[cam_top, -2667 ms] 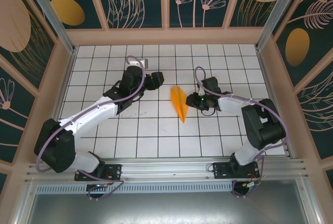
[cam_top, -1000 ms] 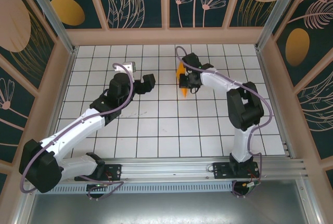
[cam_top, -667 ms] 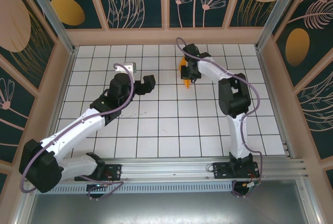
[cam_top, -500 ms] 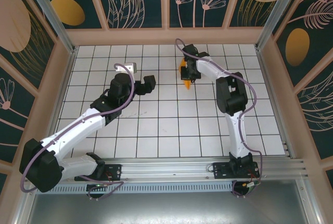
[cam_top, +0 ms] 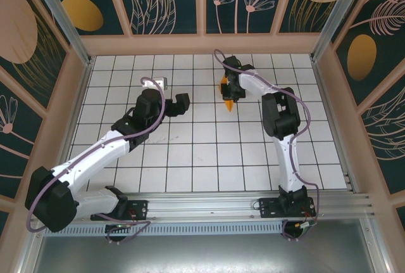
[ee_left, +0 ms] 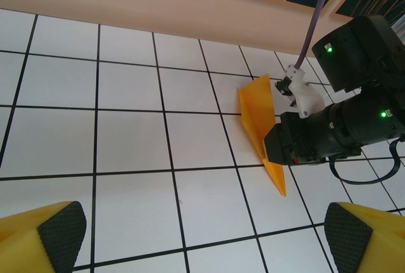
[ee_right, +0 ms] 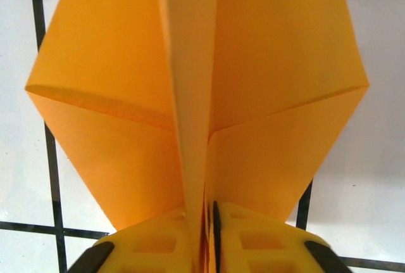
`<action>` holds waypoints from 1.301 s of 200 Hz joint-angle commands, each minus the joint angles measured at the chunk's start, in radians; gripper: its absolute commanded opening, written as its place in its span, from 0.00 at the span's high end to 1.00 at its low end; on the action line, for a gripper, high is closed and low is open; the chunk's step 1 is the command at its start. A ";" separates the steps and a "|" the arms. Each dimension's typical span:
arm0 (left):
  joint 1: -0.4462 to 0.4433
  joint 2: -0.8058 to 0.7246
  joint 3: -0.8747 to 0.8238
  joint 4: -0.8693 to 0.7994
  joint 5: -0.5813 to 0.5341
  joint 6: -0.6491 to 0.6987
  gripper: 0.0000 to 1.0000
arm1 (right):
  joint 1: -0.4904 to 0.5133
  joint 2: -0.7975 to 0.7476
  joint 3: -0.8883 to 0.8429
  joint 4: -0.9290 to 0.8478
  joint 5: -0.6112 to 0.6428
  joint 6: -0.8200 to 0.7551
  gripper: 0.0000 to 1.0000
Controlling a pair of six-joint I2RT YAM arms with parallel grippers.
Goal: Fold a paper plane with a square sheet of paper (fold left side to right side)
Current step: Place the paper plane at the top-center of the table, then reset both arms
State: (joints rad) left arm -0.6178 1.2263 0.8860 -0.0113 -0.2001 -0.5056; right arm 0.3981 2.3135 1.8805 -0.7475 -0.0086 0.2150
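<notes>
Plane: we see the bright orange pointed paper plane [ee_left: 256, 111] at the far middle of the white tiled table [cam_top: 190, 152].
Right gripper [ee_right: 209, 222]: we find it pinched on the plane's centre fold.
Left gripper [ee_left: 202, 235]: we see its jaws wide apart, over the table's left-centre.

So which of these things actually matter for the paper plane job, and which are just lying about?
Job:
- plane
- right hand, pinching the plane's middle fold
- left hand, open, apart from the plane

Just there:
- tiled table
- patterned walls
- metal rail
</notes>
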 commanded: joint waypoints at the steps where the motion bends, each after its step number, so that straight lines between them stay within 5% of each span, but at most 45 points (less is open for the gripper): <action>1: 0.001 0.018 0.049 -0.037 -0.015 -0.014 0.01 | -0.003 -0.030 0.013 -0.044 -0.003 -0.005 0.81; 104: 0.094 0.018 0.059 -0.010 0.105 -0.118 0.01 | 0.018 -0.311 -0.096 -0.107 0.051 -0.012 0.58; 164: 0.427 -0.015 -0.046 0.096 0.250 -0.177 0.01 | -0.062 -0.867 -0.606 0.232 0.122 -0.060 0.37; 192: 0.527 -0.037 -0.110 0.135 0.178 -0.138 0.01 | -0.181 -1.115 -0.879 0.443 0.131 -0.074 0.22; 216: 0.541 -0.056 -0.159 0.151 0.002 -0.054 0.01 | -0.291 -1.277 -1.100 0.646 0.136 -0.054 0.02; 260: 0.543 -0.125 -0.415 0.478 -0.261 0.124 0.01 | -0.450 -1.346 -1.471 1.105 0.108 -0.082 0.01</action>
State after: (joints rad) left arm -0.0830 1.1454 0.6094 0.2161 -0.2665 -0.5148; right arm -0.0002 0.9623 0.5690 -0.0071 0.1108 0.1604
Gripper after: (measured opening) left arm 0.985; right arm 0.990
